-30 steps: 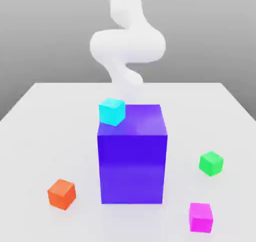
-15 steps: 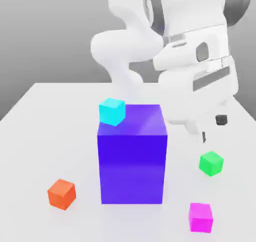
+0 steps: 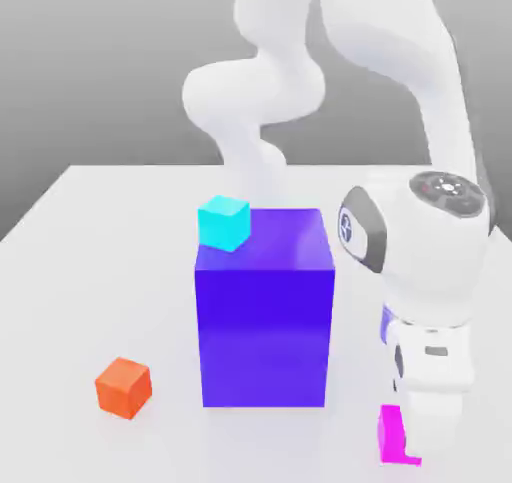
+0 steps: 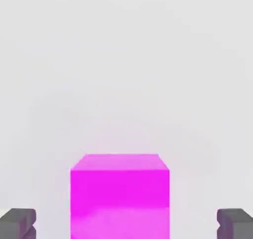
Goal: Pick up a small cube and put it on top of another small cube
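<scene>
The small magenta cube (image 4: 120, 196) rests on the white table, and in the exterior view its left part (image 3: 392, 435) shows at the front right, under the arm's white hand (image 3: 430, 366). My gripper (image 4: 126, 225) is lowered around this cube and is open. One dark finger (image 4: 18, 222) stands on each side, with a gap between each finger and the cube's face. The other small cube, the green one, is hidden behind the arm in the exterior view.
A big blue-purple block (image 3: 264, 306) stands mid-table, just to the exterior view's left of the hand, with a cyan cube (image 3: 224, 221) at its back left top corner. An orange cube (image 3: 124, 386) sits at the front left on the white table (image 3: 90, 251).
The arm has swung from the back down to the front right, over the magenta cube. Its hand now covers the green cube. No cube has shifted.
</scene>
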Controlling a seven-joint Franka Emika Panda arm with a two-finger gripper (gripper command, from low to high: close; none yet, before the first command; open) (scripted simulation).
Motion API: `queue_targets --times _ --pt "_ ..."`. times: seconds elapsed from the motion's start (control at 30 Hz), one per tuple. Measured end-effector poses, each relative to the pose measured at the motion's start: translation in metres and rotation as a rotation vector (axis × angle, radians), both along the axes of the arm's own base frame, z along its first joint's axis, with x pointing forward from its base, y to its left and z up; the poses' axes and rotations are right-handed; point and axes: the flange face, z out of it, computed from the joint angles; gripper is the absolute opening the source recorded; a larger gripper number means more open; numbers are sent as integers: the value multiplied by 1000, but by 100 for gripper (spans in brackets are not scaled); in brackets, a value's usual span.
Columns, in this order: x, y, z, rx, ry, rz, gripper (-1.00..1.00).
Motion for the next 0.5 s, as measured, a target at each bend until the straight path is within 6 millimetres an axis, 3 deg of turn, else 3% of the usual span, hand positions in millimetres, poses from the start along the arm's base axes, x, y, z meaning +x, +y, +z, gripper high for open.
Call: queue_targets --times 0.2,0.37,0.5 --pt "-1 0 -3 -1 2 1 -100" --pt "-4 2 50 1 5 14 -100" --pt "-57 39 71 27 30 272 -100"
